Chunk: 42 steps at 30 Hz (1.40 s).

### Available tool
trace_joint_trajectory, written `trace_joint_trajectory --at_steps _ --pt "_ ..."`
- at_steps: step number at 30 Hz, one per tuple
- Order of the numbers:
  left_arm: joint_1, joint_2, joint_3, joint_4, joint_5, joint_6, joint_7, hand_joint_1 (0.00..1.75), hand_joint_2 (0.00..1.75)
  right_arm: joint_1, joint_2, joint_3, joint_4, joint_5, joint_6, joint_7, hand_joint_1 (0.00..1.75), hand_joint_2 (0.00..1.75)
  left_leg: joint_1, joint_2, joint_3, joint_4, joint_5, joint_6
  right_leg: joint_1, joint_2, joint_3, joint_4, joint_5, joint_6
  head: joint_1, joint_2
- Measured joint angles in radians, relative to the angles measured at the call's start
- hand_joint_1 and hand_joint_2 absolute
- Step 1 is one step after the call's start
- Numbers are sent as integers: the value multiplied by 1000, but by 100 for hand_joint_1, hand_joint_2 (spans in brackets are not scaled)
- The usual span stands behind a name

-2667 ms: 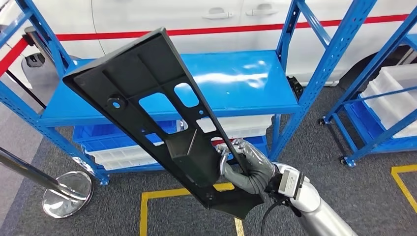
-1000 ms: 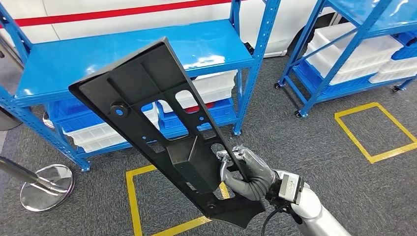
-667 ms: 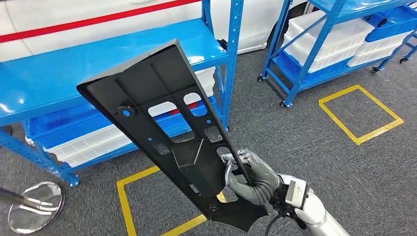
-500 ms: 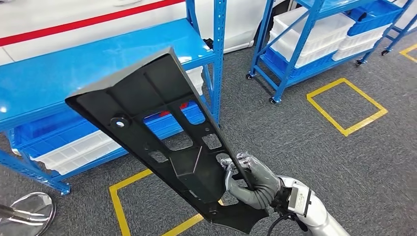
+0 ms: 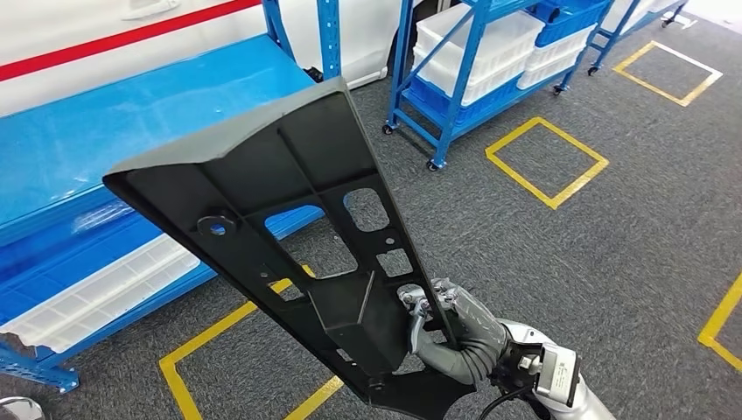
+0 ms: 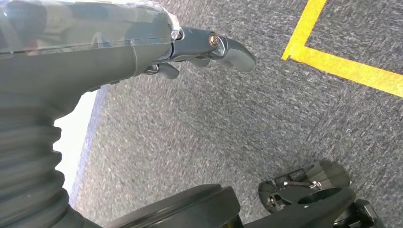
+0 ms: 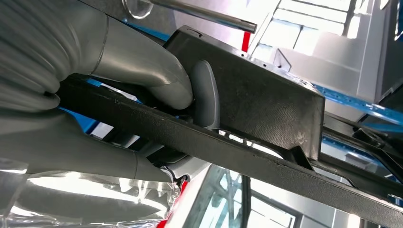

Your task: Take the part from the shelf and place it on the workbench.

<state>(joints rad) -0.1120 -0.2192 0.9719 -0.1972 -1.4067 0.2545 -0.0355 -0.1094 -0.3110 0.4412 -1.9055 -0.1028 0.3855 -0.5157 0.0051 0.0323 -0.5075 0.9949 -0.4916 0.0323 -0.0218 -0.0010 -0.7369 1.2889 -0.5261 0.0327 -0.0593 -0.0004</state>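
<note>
The right hand [image 5: 448, 328] is clamped on the long black part [image 5: 289, 227] near its lower end, holding it tilted up in front of the blue shelf [image 5: 105, 131], clear of it. The left hand [image 6: 209, 45] hangs over the carpet, holding nothing; whether its fingers are curled I cannot tell. Carrying well likely means a firm grip, since the long free end gives leverage.

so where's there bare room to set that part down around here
The top of the blue shelf at left is bare, bordered by its uprights. Grey carpet lies open between the two yellow squares. The lower level under that top and the wheeled rack are packed with bins. No workbench shows. The right robot hand holds the part.
</note>
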Motion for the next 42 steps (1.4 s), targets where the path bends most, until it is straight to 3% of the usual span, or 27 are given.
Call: trace_joint_trajectory --at_steps 1,3,5,6,8,9,11,13,14,15,16,17,19,21,23,25,27,28,30,31,32,34,36,38,39,40,42 --pt "0 2 1 0 6 2 0 0 175 5 0 -2 0 2 5 -7 175 175 0 12 2 0 -1 -2 -2 -7 29 -45 28 0 0 0" --pt "1 4 7 0 23 6 5 0 175 13 0 -7 0 6 14 -25 175 175 -3 33 6 0 -6 -9 5 -50 109 -188 77 -9 0 0" --pt "3 6 17 0 34 9 11 0 175 19 0 -12 0 8 20 -43 175 175 -7 50 9 1 -10 -18 17 -84 146 -263 86 -23 0 0" --pt "3 7 22 0 37 9 12 0 175 23 0 -14 0 9 22 -49 175 175 -9 60 9 0 -11 -23 22 -84 146 -267 82 -29 0 0" --pt "3 9 26 0 39 9 14 0 175 33 0 -19 0 11 23 -53 175 175 -9 74 14 2 -18 -34 19 -59 144 -272 86 -39 0 0" --pt "3 11 27 0 40 9 15 0 175 37 0 -20 -1 12 23 -55 175 175 -8 63 11 14 -31 -39 16 -48 144 -276 89 -44 0 0" --pt "0 14 30 0 45 9 16 0 175 40 -1 -22 -2 13 24 -59 175 175 -4 17 -25 101 -87 -46 11 -28 144 -282 94 -55 0 0" --pt "-6 15 34 0 45 8 20 0 175 45 -4 -24 -2 20 18 -68 175 175 -3 -12 -82 236 -149 -51 12 -7 142 -282 96 -61 0 0" --pt "-11 15 35 0 39 4 28 0 175 53 -4 -25 -3 32 9 -77 175 175 -3 -15 -98 280 -160 -52 13 5 142 -281 96 -61 0 0" --pt "-15 15 35 0 29 -2 39 0 175 67 -4 -29 -8 48 -4 -90 175 175 -3 -16 -99 288 -151 -53 13 16 143 -280 96 -61 0 0" --pt "-17 16 34 0 15 -10 53 0 175 86 -5 -34 -18 70 -21 -107 175 175 -3 -18 -84 260 -124 -52 13 29 143 -277 96 -60 0 0" --pt "-18 19 31 0 -1 -19 65 0 175 111 -5 -40 -35 90 -38 -123 175 175 -2 -26 -55 196 -83 -49 13 41 144 -274 95 -59 0 0" --pt "-18 26 23 0 -27 -31 74 0 175 152 -5 -51 -75 125 -61 -150 175 175 3 -65 0 69 -31 -45 14 64 139 -264 94 -53 0 0" --pt "-17 33 18 0 -39 -31 56 0 175 179 -5 -60 -107 145 -69 -164 175 175 4 -87 19 17 -30 -39 12 85 128 -259 99 -41 0 0" --pt "-20 39 11 0 -44 -21 29 0 175 206 -4 -71 -133 152 -69 -170 175 175 4 -72 22 6 -28 -29 10 100 120 -262 107 -28 0 0" --pt "-21 48 1 -1 -48 -10 13 0 175 226 -1 -82 -152 154 -65 -173 175 175 9 -48 27 -7 -18 -16 13 73 104 -234 89 -19 0 0" --pt "-16 60 -4 -3 -50 0 -1 0 175 233 2 -91 -161 154 -60 -175 175 175 10 -20 28 -14 -12 -8 13 27 55 -131 32 -14 0 0" --pt "-14 65 -5 -3 -49 5 -9 0 175 235 3 -94 -161 153 -57 -175 175 175 8 -6 27 -14 -12 -8 8 15 23 -64 4 -10 0 0" --pt "-18 71 -9 -5 -48 11 -27 0 175 241 5 -97 -161 152 -51 -175 175 175 6 18 27 -13 -13 -9 -1 4 -11 10 -10 -4 0 0" --pt "-22 71 -12 -5 -46 11 -35 0 175 243 5 -99 -161 151 -49 -175 175 175 6 29 28 -12 -15 -11 -5 -1 0 -7 9 -1 0 0" --pt "-27 70 -15 -5 -44 10 -43 0 175 244 5 -101 -161 150 -47 -175 175 175 6 39 31 -12 -18 -13 -7 -11 30 -62 42 0 0 0" --pt "-33 68 -21 -5 -40 8 -48 0 175 243 5 -103 -160 147 -41 -175 175 175 4 59 36 -9 -26 -23 -3 -61 101 -198 87 -5 0 0" --pt "-32 67 -24 -5 -40 7 -35 0 175 241 5 -103 -160 143 -36 -173 175 175 -2 78 40 -10 -34 -34 7 -88 129 -258 91 -19 0 0" --pt "-26 68 -25 -5 -39 4 -9 0 175 241 5 -103 -160 139 -32 -167 175 175 -5 100 48 -15 -40 -46 10 -63 127 -260 88 -32 0 0" --pt "-21 69 -25 -5 -38 1 4 0 175 241 5 -103 -160 139 -31 -164 175 175 -3 94 52 -10 -48 -52 8 -50 128 -263 89 -38 0 0" --pt "-14 70 -25 -5 -37 -2 16 0 175 239 5 -103 -160 138 -30 -161 175 175 -1 73 46 11 -65 -57 7 -37 128 -266 90 -45 0 0" --pt "2 73 -25 -5 -35 -9 39 0 175 234 5 -102 -160 136 -29 -156 175 175 4 8 2 112 -125 -62 5 -14 129 -269 92 -57 0 0"
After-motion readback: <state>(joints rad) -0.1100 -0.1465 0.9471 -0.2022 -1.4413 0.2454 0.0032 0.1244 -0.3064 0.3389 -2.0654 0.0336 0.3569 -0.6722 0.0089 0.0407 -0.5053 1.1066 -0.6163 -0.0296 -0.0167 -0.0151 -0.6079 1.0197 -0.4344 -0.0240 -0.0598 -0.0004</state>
